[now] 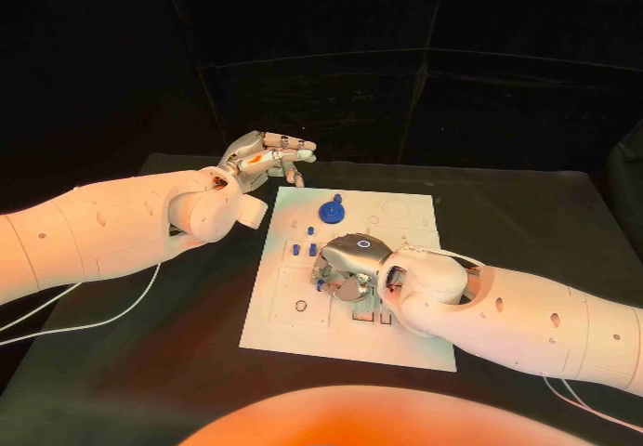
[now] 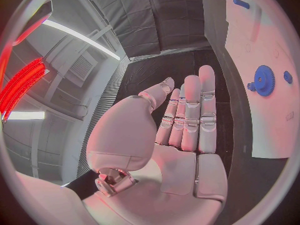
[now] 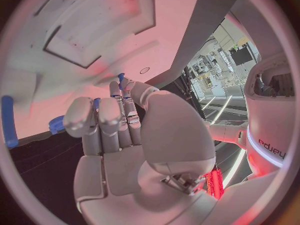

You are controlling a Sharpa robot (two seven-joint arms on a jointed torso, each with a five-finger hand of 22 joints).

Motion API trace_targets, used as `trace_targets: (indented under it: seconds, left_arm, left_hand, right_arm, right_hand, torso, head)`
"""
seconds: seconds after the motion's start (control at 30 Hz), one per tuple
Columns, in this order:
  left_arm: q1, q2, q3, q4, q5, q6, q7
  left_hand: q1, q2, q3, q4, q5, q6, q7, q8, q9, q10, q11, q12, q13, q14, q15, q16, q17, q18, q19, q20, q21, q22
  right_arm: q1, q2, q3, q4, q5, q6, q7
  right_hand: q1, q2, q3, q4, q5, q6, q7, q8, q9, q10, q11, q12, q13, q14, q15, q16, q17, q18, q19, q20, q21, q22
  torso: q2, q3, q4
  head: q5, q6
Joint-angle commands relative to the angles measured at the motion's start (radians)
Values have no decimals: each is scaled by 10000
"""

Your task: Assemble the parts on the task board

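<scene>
- Head view: the white rectangular task board (image 1: 351, 321) lies flat in the middle of the black tabletop (image 1: 148, 362). A round blue toothed gear part (image 1: 331, 214) sits near the board's far edge, and several small blue peg parts (image 1: 303, 239) stand just nearer than it. The left robot hand (image 1: 269, 156) hovers past the board's far left corner, over the tabletop, fingers apart and holding nothing. The right robot hand (image 1: 351, 268) is low over the board's middle, fingers curled downward among the parts.
- Left wrist view: the left robot hand (image 2: 181, 130) is flat and open, fingers straight and side by side, nothing in the palm. The blue gear (image 2: 263, 80) lies on the white board (image 2: 269, 125) beside it, well apart from the fingers.
- Right wrist view: the right robot hand (image 3: 122, 135) has its fingers bent toward the board (image 3: 69, 70), with a thin blue pin part (image 3: 120, 79) showing at the fingertips; whether it is pinched I cannot tell. A small blue peg part (image 3: 7, 120) stands on the board off to one side.
</scene>
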Motion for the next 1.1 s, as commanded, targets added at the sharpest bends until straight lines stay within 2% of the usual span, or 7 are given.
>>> trace_targets:
  seconds: [0.03, 0.43, 0.63, 0.87, 0.97, 1.1]
  left_arm:
    - [19, 11, 9, -1, 45, 139, 20]
    - [19, 12, 9, -36, 45, 147, -9]
    - [19, 2, 9, -45, 45, 140, -20]
    - [19, -1, 9, -78, 45, 144, -45]
    - [19, 3, 9, -89, 45, 154, -62]
    - [19, 5, 9, -100, 45, 169, -80]
  left_hand:
    - [-89, -1, -8, 45, 38, -60, 15, 48, -11, -56, 15, 48, 17, -78, -13, -16, -9, 200, -50, 34, -29, -8]
    - [-89, -1, -8, 45, 38, -60, 15, 48, -11, -56, 15, 48, 17, -78, -13, -16, -9, 200, -50, 34, -29, -8]
    - [-95, 1, -15, 57, 38, -86, 21, 57, -11, -88, 22, 72, 19, -88, -8, -10, -30, 200, -49, 41, -47, -22]
    - [-95, 1, -15, 57, 38, -86, 21, 57, -11, -88, 22, 72, 19, -88, -8, -10, -30, 200, -49, 41, -47, -22]
    - [-95, 1, -15, 57, 38, -86, 21, 57, -11, -88, 22, 72, 19, -88, -8, -10, -30, 200, -49, 41, -47, -22]
    - [-95, 1, -15, 57, 38, -86, 21, 57, -11, -88, 22, 73, 19, -89, -8, -10, -30, 200, -49, 41, -47, -22]
  right_arm:
    - [-7, 25, -15, 8, -176, 148, -42]
    - [-12, 38, -66, 8, -104, 136, 44]
    - [-12, 13, -76, -24, 42, -176, 151]
    - [-12, -16, -79, 4, 235, -371, 289]
    - [-12, -39, -79, 10, 277, -588, 342]
    - [-13, -182, -79, 109, 323, -1080, 392]
  right_hand:
    - [-87, 16, 47, -12, 32, 8, 43, 13, 13, -3, 75, -37, 13, 235, -15, 47, 12, -116, 55, -1, 59, 7]
    - [-259, -83, -52, -27, 82, -64, 63, -23, -4, -83, 102, -100, 3, 211, 10, 2, -82, -102, 1, 24, 49, -50]
    - [-599, -327, -136, 12, 187, -612, 274, -72, -101, -914, 369, -606, -92, -20, 217, -584, -777, 12, -415, 188, -290, -731]
    - [-770, -467, -286, 48, 291, -754, 311, -68, -103, -1013, 411, -644, -79, -50, 261, -671, -895, 39, -496, 250, -359, -838]
    - [-911, -649, -646, 66, 299, -1340, 322, -76, -126, -1609, 485, -864, -76, -366, 328, -1571, -1896, 256, -1126, 320, -1004, -2030]
    - [-891, -642, -1219, 67, 351, -1841, 286, -59, -107, -2022, 483, -802, -46, -536, 333, -2137, -2566, 373, -1466, 339, -1489, -2779]
  torso:
    - [-4, -3, -1]
    - [-3, -5, 6]
    - [-5, -5, 2]
    - [-4, 1, -3]
    - [-5, -1, -6]
    - [-6, 3, -3]
  head:
    - [-13, 1]
    - [-16, 5]
    - [-18, 16]
    - [-17, 14]
    - [-17, 22]
    - [-23, 36]
